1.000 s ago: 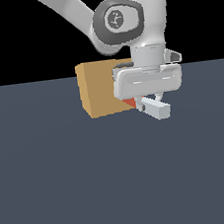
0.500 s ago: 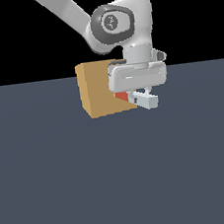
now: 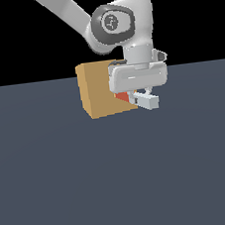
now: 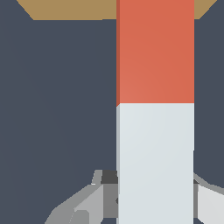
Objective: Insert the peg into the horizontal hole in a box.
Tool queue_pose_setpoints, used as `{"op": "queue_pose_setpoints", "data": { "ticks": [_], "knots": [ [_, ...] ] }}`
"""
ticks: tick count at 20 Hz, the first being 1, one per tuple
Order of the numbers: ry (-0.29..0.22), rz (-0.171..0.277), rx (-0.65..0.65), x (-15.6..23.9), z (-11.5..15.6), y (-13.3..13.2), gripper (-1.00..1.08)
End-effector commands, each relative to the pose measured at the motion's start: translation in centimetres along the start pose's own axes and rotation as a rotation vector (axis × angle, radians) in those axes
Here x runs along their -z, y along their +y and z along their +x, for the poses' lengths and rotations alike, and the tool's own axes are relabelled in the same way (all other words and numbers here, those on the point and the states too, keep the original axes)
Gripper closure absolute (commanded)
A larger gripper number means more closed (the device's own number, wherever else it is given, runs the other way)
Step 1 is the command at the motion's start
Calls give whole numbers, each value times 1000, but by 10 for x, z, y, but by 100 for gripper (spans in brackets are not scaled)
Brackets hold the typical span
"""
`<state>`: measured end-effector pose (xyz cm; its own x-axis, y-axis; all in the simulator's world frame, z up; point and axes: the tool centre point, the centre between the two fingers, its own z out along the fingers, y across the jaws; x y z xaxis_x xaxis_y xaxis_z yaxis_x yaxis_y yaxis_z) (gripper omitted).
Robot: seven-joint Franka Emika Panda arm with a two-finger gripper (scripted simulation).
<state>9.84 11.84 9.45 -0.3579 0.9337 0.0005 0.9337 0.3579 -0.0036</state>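
The tan box (image 3: 102, 93) stands on the dark floor at the middle of the exterior view. My gripper (image 3: 138, 94) is just to its right, shut on the peg. The peg's white end (image 3: 148, 100) sticks out toward the exterior view's right; its orange-red part (image 3: 122, 97) points at the box's side face and meets it. The hole is hidden behind the gripper and peg. In the wrist view the peg (image 4: 155, 113) runs from my fingers (image 4: 94, 201) to the box (image 4: 70, 9), orange-red part toward the box.
The dark grey floor (image 3: 118, 183) spreads all around the box. The arm's wrist and links (image 3: 116, 24) rise above the box toward the exterior view's upper left.
The gripper with the peg has moved toward the exterior view's left and a little up, closer to the box. A bit more of the orange-red part shows beside the box now.
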Motion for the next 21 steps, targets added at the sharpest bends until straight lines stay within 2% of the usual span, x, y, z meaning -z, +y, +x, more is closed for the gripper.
{"op": "queue_pose_setpoints", "data": {
  "ticks": [1, 6, 15, 21],
  "knots": [
    [0, -2, 1, 1, 4, 1, 108],
    [0, -3, 1, 2, 32, 0, 108],
    [-1, -5, 1, 3, 112, -1, 108],
    [-1, -5, 1, 3, 129, 0, 108]
  ]
}}
